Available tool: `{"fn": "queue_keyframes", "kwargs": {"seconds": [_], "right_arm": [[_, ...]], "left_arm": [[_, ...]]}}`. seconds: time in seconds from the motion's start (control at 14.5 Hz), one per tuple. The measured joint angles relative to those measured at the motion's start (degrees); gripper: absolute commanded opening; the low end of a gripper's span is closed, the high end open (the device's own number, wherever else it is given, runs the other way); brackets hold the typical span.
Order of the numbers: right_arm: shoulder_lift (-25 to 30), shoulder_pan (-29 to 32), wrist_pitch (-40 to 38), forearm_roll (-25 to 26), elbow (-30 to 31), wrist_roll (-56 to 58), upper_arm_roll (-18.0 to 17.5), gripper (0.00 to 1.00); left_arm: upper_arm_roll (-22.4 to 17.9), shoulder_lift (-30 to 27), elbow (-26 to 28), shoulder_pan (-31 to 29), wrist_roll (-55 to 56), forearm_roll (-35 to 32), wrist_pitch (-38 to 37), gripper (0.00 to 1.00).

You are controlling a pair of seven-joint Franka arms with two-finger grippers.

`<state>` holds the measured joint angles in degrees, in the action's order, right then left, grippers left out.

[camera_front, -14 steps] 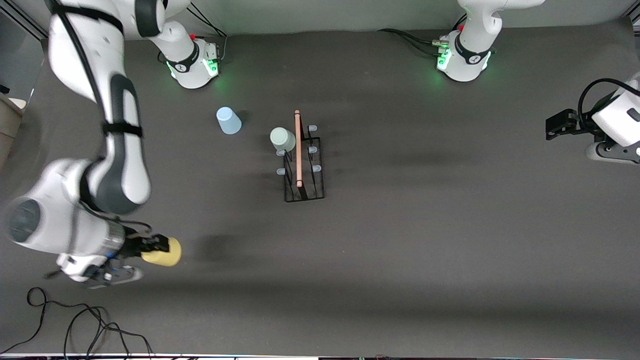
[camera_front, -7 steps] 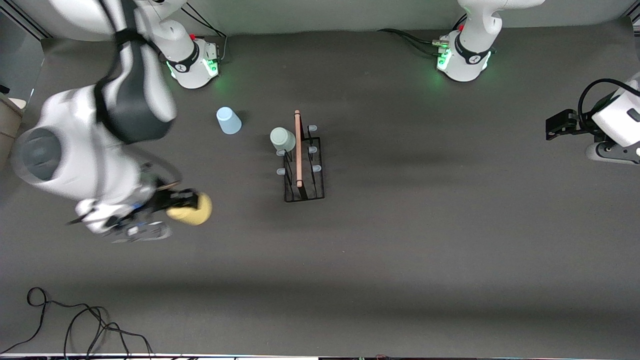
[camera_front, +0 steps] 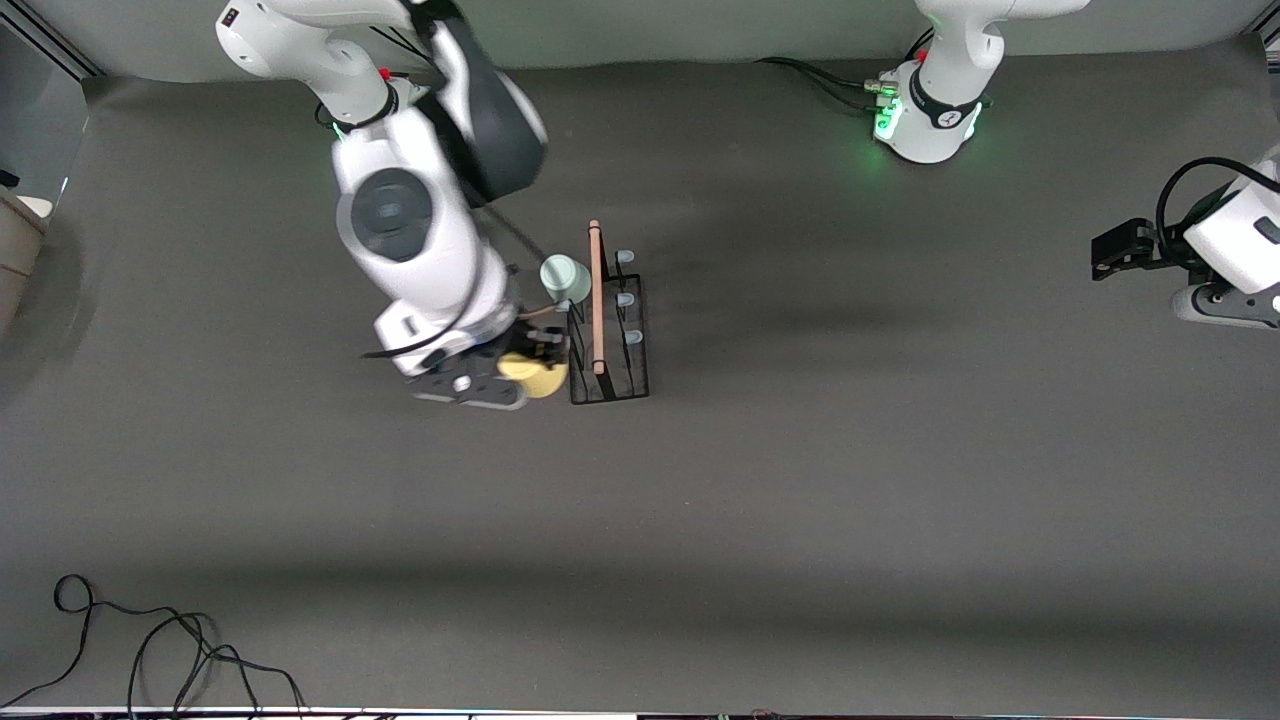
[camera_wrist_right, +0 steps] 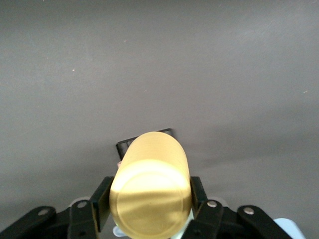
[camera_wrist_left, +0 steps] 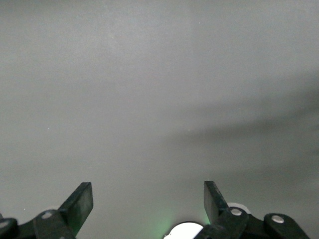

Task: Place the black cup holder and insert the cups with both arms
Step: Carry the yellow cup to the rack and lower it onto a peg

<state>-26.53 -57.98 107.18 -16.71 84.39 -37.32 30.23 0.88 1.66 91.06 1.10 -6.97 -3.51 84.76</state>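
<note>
Within the last second the right gripper (camera_front: 528,362) had swung in from the table's near edge, its fingers pinching the small yellow tapered plastic cup (camera_front: 535,377) just beside the black wire cup holder (camera_front: 608,335), probably over a free peg, so insertion looked imminent. The pale sage green cup (camera_front: 565,279) already sat on a peg, while the waiting left gripper (camera_wrist_left: 148,204) hung spread at its end of the table.

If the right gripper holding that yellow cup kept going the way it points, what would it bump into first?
Probably the black wire cup holder: the right gripper with its yellow plastic cup points at its side, though height is unclear.
</note>
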Motion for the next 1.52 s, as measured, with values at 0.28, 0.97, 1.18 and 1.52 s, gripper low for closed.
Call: {"fn": "queue_keyframes", "kwargs": {"seconds": [0.28, 0.97, 1.18, 1.52], "right_arm": [[0.0, -3.1, 7.1, 0.0, 6.4, -2.6, 0.0, 0.21], [4.5, -3.1, 6.0, 1.1, 9.2, -2.6, 1.4, 0.21], [5.2, -3.1, 5.6, 2.6, 12.0, -2.6, 1.4, 0.21], [5.1, -5.2, 9.0, 2.8, 17.5, -2.6, 1.4, 0.21]], "left_arm": [[0.0, 0.0, 0.0, 0.0, 0.0, 0.0, 0.0, 1.0], [0.0, 0.0, 0.0, -0.2, 0.0, 0.0, 0.0, 0.99], [0.0, 0.0, 0.0, -0.2, 0.0, 0.0, 0.0, 0.99], [0.0, 0.0, 0.0, -0.2, 0.0, 0.0, 0.0, 0.99]]}}
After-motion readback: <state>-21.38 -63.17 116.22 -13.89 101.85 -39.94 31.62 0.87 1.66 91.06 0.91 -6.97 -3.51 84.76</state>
